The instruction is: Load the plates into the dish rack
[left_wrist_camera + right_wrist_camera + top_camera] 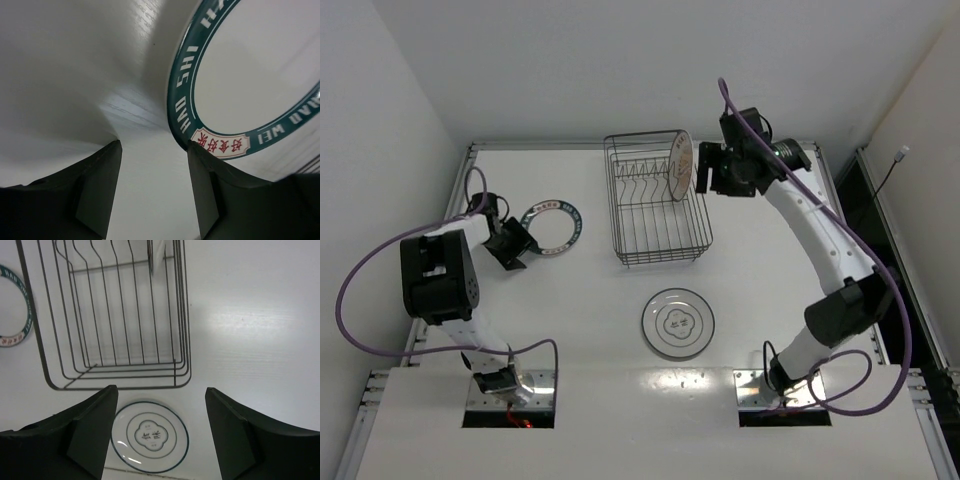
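With the upright plate (681, 166) set in the dish rack (620, 205) beside the open, empty right tool (160, 390) and the flower plate (678, 323) flat on the tabletop (770, 290), the teal-rimmed plate (182, 95) is best taken squarely by its rim with the half-open left tool (154, 145).

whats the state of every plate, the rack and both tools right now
dish rack, holds one plate
patterned plate, upright in the rack
teal-rimmed plate, flat on the table
flower plate, flat on the table
left tool, open at the teal-rimmed plate's edge
right tool, open and empty
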`<state>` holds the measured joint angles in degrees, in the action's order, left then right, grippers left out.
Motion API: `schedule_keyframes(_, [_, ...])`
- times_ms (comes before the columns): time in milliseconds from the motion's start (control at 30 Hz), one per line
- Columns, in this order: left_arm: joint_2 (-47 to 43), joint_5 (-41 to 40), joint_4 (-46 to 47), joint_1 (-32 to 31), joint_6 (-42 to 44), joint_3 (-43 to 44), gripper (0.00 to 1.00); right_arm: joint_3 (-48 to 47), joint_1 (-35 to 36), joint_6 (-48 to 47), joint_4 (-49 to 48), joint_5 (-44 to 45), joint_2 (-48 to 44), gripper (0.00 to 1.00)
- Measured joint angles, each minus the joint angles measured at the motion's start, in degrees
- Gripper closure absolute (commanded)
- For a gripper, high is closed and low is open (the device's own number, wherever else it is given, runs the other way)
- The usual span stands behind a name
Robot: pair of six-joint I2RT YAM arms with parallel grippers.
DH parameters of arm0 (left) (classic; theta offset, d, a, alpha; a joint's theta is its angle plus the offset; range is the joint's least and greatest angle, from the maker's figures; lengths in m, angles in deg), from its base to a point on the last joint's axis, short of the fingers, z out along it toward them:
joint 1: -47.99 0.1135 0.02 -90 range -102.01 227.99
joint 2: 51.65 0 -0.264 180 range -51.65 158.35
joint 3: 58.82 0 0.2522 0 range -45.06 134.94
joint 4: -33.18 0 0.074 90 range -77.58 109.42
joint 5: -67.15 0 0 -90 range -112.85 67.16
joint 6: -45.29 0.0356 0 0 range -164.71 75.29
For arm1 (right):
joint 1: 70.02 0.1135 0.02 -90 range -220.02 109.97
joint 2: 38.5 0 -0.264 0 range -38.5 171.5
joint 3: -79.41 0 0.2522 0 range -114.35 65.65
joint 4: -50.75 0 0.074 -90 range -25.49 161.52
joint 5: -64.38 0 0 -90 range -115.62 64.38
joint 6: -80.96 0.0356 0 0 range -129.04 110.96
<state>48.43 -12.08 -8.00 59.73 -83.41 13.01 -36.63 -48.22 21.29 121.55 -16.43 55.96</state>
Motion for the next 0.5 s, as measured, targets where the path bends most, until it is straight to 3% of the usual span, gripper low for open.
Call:
schedule_keyframes(167, [0.6, 6.9, 5.7, 3.3, -3.3, -2.0, 0.48, 8.6, -1.0, -0.2, 0.1, -2.5, -3.4, 0.32])
schedule_keyframes(333, [2.4, 12.9, 12.0, 4.8, -7.4, -2.9, 0.48, 9.1, -1.5, -0.2, 0.6, -3.5, -5.0, 0.32])
schedule_keyframes(433, [3.9, 15.5, 15.7, 4.9, -9.4, -2.9, 0.54, 9.0, -1.5, -0.2, 1.2, -3.5, -6.3, 0.32])
schedule_keyframes(500, [4.9, 16.7, 17.6, 4.9, -10.5, -2.9, 0.65, 8.7, -1.8, -0.3, 1.9, -3.5, -6.8, 0.32])
